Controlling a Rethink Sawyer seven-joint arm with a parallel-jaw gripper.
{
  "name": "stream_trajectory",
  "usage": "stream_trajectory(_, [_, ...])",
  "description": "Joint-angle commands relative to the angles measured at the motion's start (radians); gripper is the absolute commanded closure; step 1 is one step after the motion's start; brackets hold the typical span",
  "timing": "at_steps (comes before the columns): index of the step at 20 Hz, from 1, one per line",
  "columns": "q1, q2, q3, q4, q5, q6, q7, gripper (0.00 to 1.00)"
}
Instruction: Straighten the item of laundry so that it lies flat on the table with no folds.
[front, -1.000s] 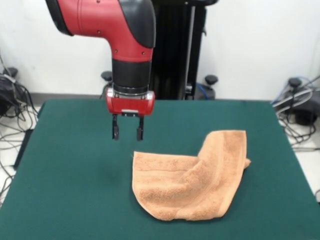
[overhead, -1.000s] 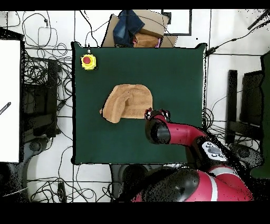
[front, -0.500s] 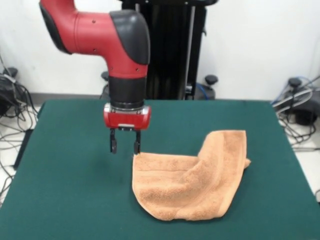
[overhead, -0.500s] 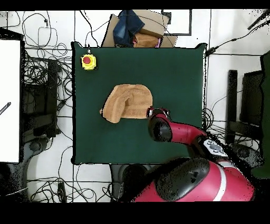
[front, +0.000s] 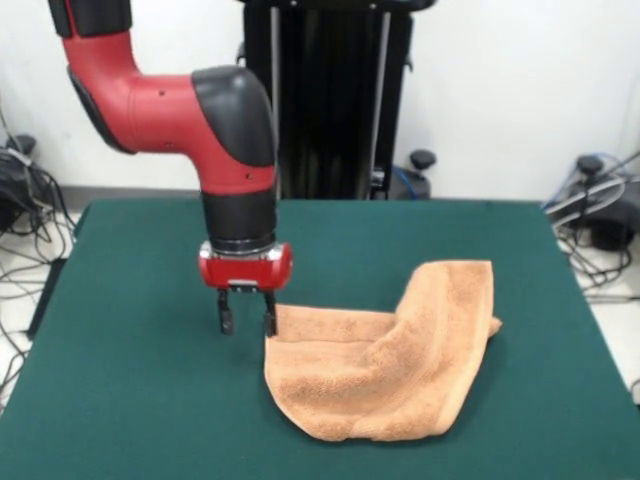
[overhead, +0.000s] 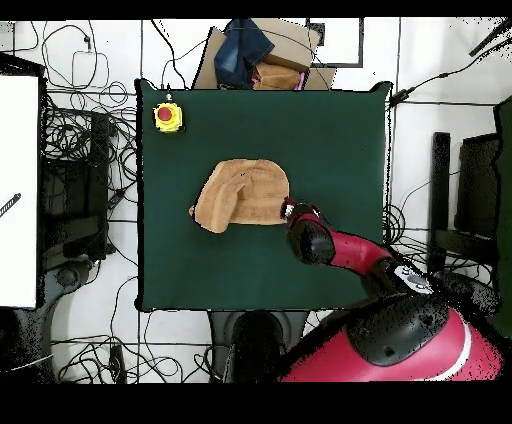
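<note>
1 step was in hand: the reach for a corner of the towel (front: 385, 365), which lay folded over itself on the bench (front: 140, 400), with one part doubled across the rest and rising toward the side away from the hand (front: 246, 322). The hand was seen spread, nothing held between its fingers, poised low over the green top with the towel's nearest corner just beside its inner finger, and contact could not be confirmed. The next move was judged to call for a short drop and a closing on that corner, so that the doubled layer could be drawn outward and laid flat. Compared with the frame 1 second earlier, the hand had been lowered and brought closer to the towel's edge; the towel itself had not been moved.
</note>
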Motion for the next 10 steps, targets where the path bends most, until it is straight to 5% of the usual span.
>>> stream_trajectory(1, [-0.007,0.065,0.194,-0.046,-0.048,0.012,0.088,0.00])
stream_trajectory(10, [-0.106,0.059,0.347,0.112,-0.033,0.036,0.126,0.00])
